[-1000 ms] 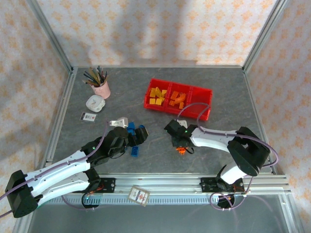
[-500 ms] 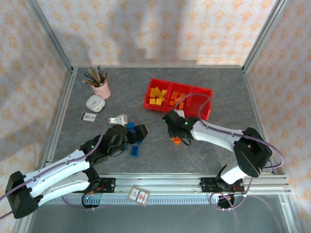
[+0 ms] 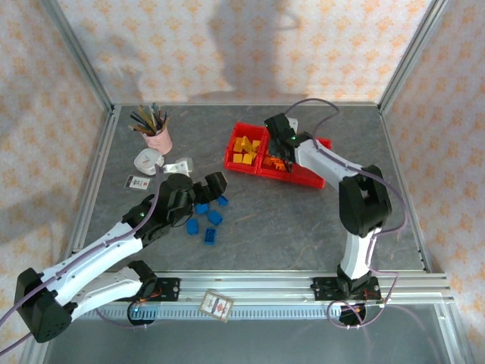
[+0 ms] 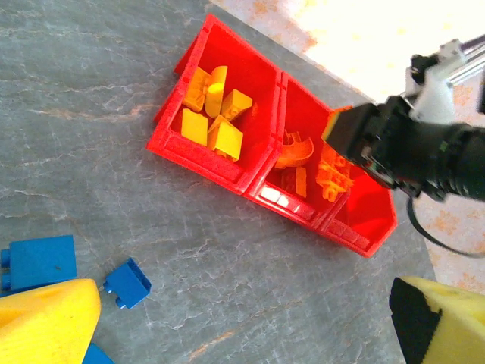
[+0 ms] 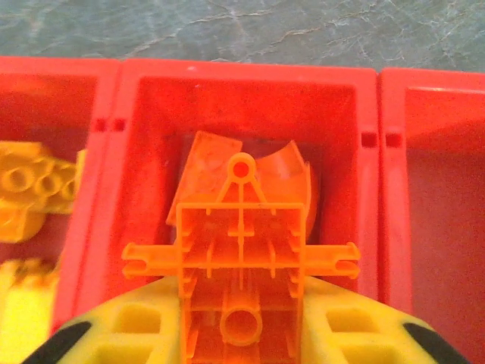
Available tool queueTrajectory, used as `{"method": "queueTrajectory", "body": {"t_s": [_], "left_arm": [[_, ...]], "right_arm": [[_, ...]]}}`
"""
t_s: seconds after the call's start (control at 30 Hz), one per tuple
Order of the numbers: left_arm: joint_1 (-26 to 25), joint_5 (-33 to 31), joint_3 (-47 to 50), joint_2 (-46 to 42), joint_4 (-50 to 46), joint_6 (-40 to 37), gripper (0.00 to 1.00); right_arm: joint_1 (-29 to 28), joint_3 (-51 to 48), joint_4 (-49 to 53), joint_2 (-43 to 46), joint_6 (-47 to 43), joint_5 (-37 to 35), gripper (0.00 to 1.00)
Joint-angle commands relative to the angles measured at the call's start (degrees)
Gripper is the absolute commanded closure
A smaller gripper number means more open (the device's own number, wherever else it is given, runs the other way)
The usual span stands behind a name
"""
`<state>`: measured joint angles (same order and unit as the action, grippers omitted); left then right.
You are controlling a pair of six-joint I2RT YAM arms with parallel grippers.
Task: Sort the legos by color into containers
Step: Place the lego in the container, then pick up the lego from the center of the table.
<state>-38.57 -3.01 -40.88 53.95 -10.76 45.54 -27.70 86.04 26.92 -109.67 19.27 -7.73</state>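
Observation:
The red three-compartment tray [image 3: 311, 179] stands at the back middle of the table. Its left compartment holds yellow legos [image 3: 244, 149] and its middle one orange legos [image 4: 318, 163]. My right gripper [image 3: 282, 155] hangs over the middle compartment, shut on an orange lego [image 5: 242, 250] that sits between its yellow fingers [image 5: 132, 330]. Curved orange pieces [image 5: 292, 171] lie beneath it. Several blue legos [image 3: 208, 220] lie on the table left of centre. My left gripper [image 3: 216, 186] hovers high over the table, open and holding nothing. One blue lego [image 4: 127, 283] shows close to its left finger [image 4: 45, 318] in the wrist view.
A pink cup of pencils [image 3: 157, 136], a white object [image 3: 148, 161] and a small card [image 3: 137, 182] sit at the back left. Another card [image 3: 216, 305] lies on the front rail. Metal frame posts border the table. The tray's right compartment [image 4: 364, 216] is bare.
My right gripper has lifted the orange lego from the table's front middle and carried it back over the tray. The left gripper has drawn back and up, uncovering the blue legos.

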Motion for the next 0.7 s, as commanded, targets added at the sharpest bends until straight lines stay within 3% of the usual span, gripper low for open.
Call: {"method": "queueTrajectory", "body": {"t_s": [0.0,0.2,0.47,0.67], "left_arm": [[0.72,1.51,-2.08,1.73,2.64,-2.38,0.01],[1.12,2.40,-2.85,2.91,2.57,-3.17,0.01],[1.30,2.12,-1.93,0.03,0.27,-3.62,0.01],[1.48,1.29,-0.64,-3.49,-3.58,-3.35,0.01]], "right_arm": [[0.85,5.21,0.59,-3.42,-2.57,-0.39,0.58],[0.43,6.42,1.47,-2.05,-3.14,2.34,0.43],[-4.22,-4.93,-1.10,10.08,-1.37,5.17,0.36],[-11.01,-11.97,-1.88,15.33,1.00,6.00,0.30]]}}
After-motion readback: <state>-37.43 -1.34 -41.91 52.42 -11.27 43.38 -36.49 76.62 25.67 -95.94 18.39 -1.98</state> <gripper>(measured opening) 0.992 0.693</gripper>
